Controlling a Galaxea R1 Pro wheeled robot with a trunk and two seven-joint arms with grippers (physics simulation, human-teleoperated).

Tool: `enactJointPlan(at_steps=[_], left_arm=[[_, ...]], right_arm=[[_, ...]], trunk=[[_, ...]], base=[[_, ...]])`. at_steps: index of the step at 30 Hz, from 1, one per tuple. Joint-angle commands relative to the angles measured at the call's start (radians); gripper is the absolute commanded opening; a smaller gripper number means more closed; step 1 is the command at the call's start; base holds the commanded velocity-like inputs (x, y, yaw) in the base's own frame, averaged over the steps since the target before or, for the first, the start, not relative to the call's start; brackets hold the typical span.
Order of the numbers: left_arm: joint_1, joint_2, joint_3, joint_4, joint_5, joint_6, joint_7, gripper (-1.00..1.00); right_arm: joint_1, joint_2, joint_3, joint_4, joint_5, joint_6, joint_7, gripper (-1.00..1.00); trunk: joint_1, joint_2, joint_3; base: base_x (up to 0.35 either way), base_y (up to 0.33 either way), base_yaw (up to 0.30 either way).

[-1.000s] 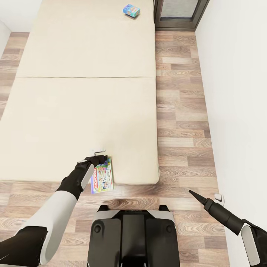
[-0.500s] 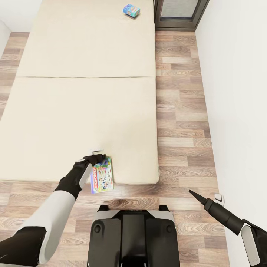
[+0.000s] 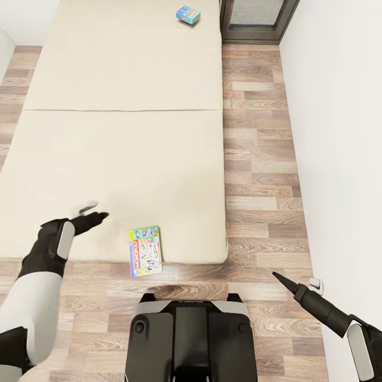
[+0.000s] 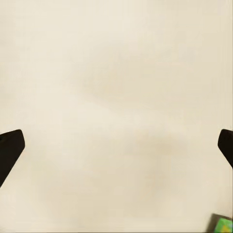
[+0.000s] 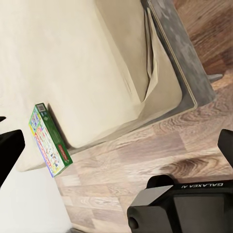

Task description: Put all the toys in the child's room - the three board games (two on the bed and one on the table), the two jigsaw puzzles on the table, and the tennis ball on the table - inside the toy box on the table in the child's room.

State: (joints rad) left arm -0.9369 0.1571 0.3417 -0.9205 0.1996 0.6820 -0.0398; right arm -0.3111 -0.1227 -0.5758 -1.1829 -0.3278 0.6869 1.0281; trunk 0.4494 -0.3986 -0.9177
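Cream bed (image 3: pixel 122 132): multicolour board game (image 3: pixel 145 251) overhanging near edge, beside spread-jawed left gripper (image 3: pixel 93 210); blue board game (image 3: pixel 188 15) far beyond. Right gripper (image 3: pixel 294 284) over wood floor (image 3: pixel 260 159), jaws spread.

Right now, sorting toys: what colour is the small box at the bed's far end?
Blue, clearest in head view.

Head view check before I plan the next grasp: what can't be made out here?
- Blue game on the bed: print too small to read.
- Multicolour game: overhangs the bed edge; support underneath hidden.
- Cabinet: cut off by the top edge.
- Right gripper: jaw gap unclear against wall.
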Motion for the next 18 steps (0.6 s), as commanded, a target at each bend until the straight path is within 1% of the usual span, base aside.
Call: enactJointPlan(at_steps=[1, 3, 5, 7, 8, 9, 11, 13, 14, 16, 18], left_arm=[[0.001, 0.021, 0.006, 0.0, 0.003, 0.019, -0.04, 1.0], [0.006, 0.099, 0.015, 0.015, 0.004, 0.062, -0.198, 1.0], [0.009, 0.136, 0.018, 0.031, 0.004, 0.082, -0.285, 1.0], [0.024, 0.206, 0.026, 0.081, 0.004, 0.111, -0.473, 1.0], [0.043, 0.251, 0.032, 0.133, 0.002, 0.119, -0.621, 1.0], [0.051, 0.263, 0.034, 0.152, 0.001, 0.12, -0.67, 1.0], [0.085, 0.308, 0.038, 0.224, -0.003, 0.118, -0.849, 1.0], [0.119, 0.344, 0.04, 0.276, -0.005, 0.097, -0.983, 1.0], [0.135, 0.355, 0.04, 0.293, -0.005, 0.079, -1.03, 1.0], [0.155, 0.364, 0.041, 0.31, -0.006, 0.057, -1.074, 1.0], [0.167, 0.368, 0.041, 0.318, -0.003, 0.045, -1.1, 1.0]], right_arm=[[0.0, 0.0, -0.001, 0.0, -0.004, 0.006, 0.001, 1.0], [0.0, 0.0, -0.001, 0.0, -0.005, 0.006, 0.001, 1.0], [0.0, 0.0, -0.001, -0.001, -0.005, 0.006, 0.001, 1.0], [0.002, 0.0, -0.001, -0.001, -0.005, 0.006, 0.001, 1.0], [0.003, 0.0, -0.001, -0.001, -0.005, 0.001, 0.001, 1.0], [0.004, 0.0, -0.001, -0.001, -0.005, -0.002, 0.0, 1.0], [0.004, 0.0, -0.001, -0.001, -0.005, -0.012, 0.0, 1.0], [0.004, 0.0, -0.001, -0.001, -0.005, -0.017, 0.0, 1.0], [0.004, 0.0, -0.001, -0.001, -0.005, -0.019, 0.0, 1.0], [0.004, 0.0, -0.001, -0.001, -0.005, -0.02, 0.0, 1.0], [0.005, 0.001, -0.001, -0.001, -0.005, -0.021, 0.0, 1.0]], trunk=[[0.001, -0.001, -0.001], [0.001, -0.001, -0.001], [0.001, -0.001, -0.001], [0.001, -0.001, -0.001], [0.001, -0.001, -0.001], [0.001, -0.001, -0.001], [0.001, -0.001, -0.001], [0.001, -0.001, -0.001], [0.001, -0.001, -0.001], [0.001, -0.001, -0.001], [0.001, -0.001, -0.001]], base=[[0.0, 0.0, 0.0], [0.0, 0.0, 0.0], [0.0, 0.0, 0.0], [0.0, 0.0, 0.0], [0.0, 0.0, 0.0], [0.0, 0.0, 0.0], [0.0, 0.0, 0.0], [0.0, 0.0, 0.0], [0.0, 0.0, 0.0], [0.0, 0.0, 0.0], [0.0, 0.0, 0.0]])
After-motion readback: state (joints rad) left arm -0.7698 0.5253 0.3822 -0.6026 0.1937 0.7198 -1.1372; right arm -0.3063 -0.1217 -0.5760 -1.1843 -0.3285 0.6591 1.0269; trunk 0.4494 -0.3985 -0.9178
